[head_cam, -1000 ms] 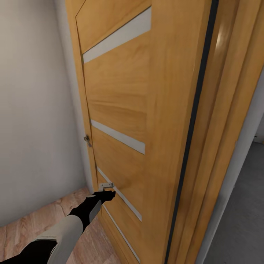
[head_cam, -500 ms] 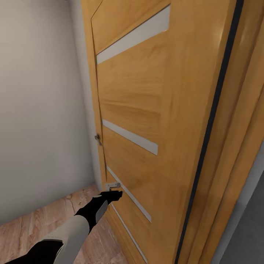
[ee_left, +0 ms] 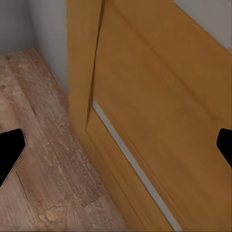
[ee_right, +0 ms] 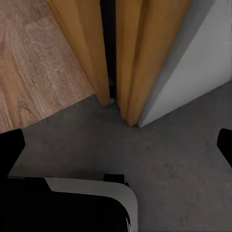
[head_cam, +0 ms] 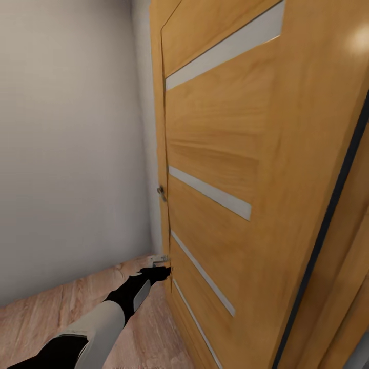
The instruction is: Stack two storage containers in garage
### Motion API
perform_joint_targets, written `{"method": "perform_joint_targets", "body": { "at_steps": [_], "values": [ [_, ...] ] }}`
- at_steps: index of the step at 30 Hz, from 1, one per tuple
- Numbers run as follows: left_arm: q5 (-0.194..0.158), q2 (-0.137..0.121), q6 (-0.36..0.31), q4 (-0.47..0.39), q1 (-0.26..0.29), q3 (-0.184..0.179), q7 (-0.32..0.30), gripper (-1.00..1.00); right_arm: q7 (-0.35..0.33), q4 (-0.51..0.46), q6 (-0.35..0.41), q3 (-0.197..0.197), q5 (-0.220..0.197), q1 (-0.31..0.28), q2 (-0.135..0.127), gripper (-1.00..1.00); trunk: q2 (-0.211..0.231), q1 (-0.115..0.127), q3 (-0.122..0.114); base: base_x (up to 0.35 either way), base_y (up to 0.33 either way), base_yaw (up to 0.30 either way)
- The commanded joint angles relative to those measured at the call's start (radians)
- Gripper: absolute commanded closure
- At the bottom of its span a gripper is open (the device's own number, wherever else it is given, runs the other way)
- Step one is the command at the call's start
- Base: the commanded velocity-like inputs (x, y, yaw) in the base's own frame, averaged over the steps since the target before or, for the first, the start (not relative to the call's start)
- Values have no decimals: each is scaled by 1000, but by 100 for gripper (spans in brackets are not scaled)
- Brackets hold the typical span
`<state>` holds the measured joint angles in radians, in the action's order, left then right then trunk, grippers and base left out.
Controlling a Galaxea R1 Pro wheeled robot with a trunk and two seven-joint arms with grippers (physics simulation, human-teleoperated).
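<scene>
Reaching forward over the wood floor, the left gripper hangs near the foot of the door, its fingers spread wide apart. Right of the grey wall, that door stands close ahead. The right gripper's fingers are also apart, above concrete floor. No containers appear.

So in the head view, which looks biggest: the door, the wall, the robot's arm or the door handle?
1. Door
2. Wall
3. Left arm, though nearness to the camera enlarges it
4. Door handle, tiny
</scene>
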<state>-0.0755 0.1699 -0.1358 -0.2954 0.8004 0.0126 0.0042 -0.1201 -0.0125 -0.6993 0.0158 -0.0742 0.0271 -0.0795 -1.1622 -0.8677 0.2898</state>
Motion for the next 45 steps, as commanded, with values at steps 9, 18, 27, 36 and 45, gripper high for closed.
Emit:
{"method": "perform_joint_targets", "body": {
  "at_steps": [9, 18, 27, 36, 45],
  "values": [
    [-7, 5, -9, 2, 0, 2, 1, -100, -7, -1, -2, 1, -9, 0, 0, -100, -1, 0, 1, 0, 0, 290],
    [4, -22, 284, 333, -65, 6, 3, -100, -1, -2, -3, 1, -10, 0, 0, -100, -1, 0, 1, 0, 0, 293],
    [5, -19, 478, 376, -346, 6, 7, -100, 6, -48, -6, 0, -10, 0, -1, -100, -1, 0, 1, 0, 0, 295],
    [5, -19, 659, 377, -526, 6, 13, -100, 9, -128, -6, -5, -13, 0, -2, -100, -1, 0, 1, 0, 0, 295],
    [5, -24, 721, 373, -571, 5, 8, -100, 9, -171, -7, -10, -18, 0, -2, -100, -1, 0, 1, 0, 0, 101]
  ]
}}
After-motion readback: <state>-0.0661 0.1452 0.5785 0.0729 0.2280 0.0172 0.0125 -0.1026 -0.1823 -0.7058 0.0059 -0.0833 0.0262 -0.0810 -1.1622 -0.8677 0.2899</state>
